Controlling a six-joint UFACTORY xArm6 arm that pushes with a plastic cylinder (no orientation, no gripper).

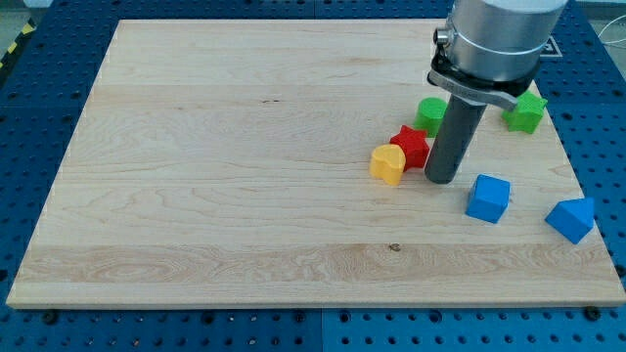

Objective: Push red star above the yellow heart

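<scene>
Wooden board (245, 176): my tip (441, 180) just right of red star (412, 146), yellow heart (387, 163) touching.

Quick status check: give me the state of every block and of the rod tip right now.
my tip: on the board, just right of the red star
red star block: touching the yellow heart, at its upper right
yellow heart block: resting flat
green blocks: apart, untouched
blue blocks: apart, untouched

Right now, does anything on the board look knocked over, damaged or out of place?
Nothing stands out. The red star sits against the yellow heart, up and to its right; my tip stands just right of the star. Other blocks lie flat on the wooden board.
</scene>
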